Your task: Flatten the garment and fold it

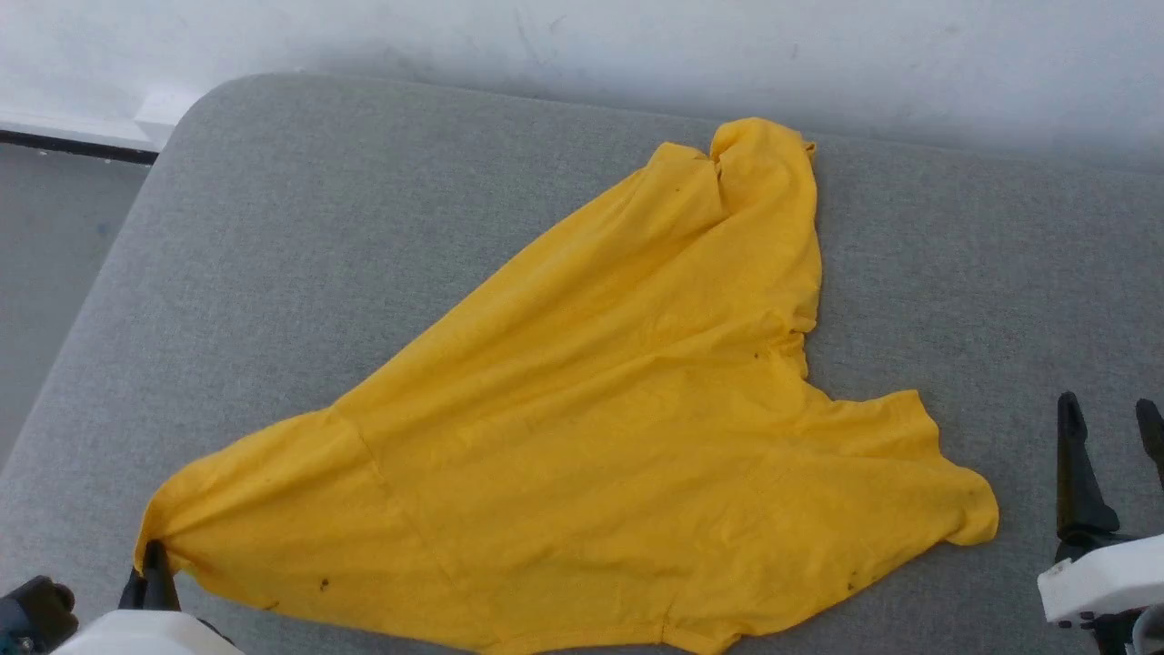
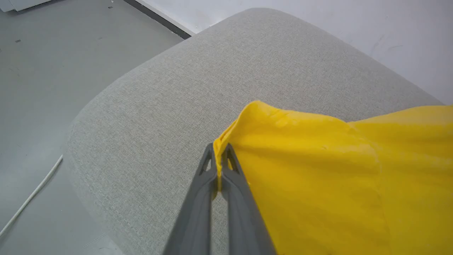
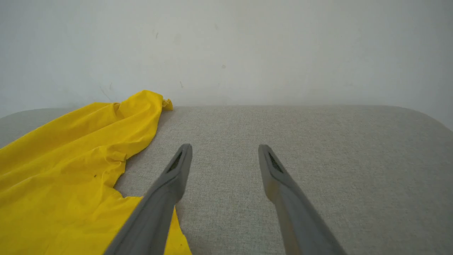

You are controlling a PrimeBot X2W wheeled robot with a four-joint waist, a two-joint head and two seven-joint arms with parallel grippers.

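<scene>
L gripper (image 2: 219, 153) clamped on edge of bright yellow cotton T-shirt (image 1: 618, 418); R gripper (image 3: 224, 152) wide apart, empty, near it. Shirt lies spread on grey fabric cushion (image 1: 364, 227), white wall (image 1: 637, 45) behind.

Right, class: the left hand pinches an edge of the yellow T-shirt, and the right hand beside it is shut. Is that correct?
No: the right hand is open, its fingers apart, as the right wrist view shows. The left hand does pinch the yellow T-shirt.
</scene>
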